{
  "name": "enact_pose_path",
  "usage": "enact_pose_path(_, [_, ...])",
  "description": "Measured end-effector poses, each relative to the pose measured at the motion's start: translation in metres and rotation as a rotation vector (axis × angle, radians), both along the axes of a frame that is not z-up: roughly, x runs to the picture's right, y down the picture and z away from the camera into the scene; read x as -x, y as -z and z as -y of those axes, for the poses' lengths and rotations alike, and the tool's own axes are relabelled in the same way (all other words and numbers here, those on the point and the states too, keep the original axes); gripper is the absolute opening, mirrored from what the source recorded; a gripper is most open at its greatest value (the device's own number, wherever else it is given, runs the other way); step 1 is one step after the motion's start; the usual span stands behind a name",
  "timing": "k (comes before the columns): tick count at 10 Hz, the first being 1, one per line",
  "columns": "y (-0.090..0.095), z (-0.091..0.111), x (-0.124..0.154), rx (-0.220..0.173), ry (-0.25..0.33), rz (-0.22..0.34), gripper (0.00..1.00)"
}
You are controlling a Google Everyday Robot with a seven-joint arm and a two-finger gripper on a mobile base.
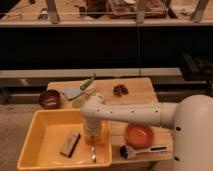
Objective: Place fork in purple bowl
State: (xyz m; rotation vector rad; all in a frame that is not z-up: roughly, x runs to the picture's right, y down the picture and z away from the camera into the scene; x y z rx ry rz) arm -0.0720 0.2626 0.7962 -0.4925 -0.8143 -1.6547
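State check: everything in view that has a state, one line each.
gripper: lowered into the yellow tray, just above the fork
fork: lying flat in yellow tray
purple bowl: upright, no fork inside
orange bowl: upright, looks empty
brush: lying on table

Wooden counter (141, 94), as I see it from here.
On it I count a yellow tray (47, 136) at near left with the gripper (92, 139) down inside it, the purple bowl (50, 98) just behind the tray, an orange bowl (138, 134) and a black-handled brush (135, 150) at near right, and a brown cluster (120, 90) farther back.
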Motion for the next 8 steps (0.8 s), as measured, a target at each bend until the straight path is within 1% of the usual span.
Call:
enact_pose_path(2, [-0.0001, 0.0005, 0.0012, -0.002, -0.005, 0.003, 0.12])
enact_pose_path(3, [-0.0014, -0.0024, 0.0032, 0.005, -0.005, 0.004, 0.03])
enact_pose_path(4, [-0.0046, -0.0079, 0.0062, 0.021, -0.009, -0.001, 0.00])
enact_pose_path(8, [0.0010, -0.0058, 0.0054, 0.024, -0.002, 0.001, 0.00])
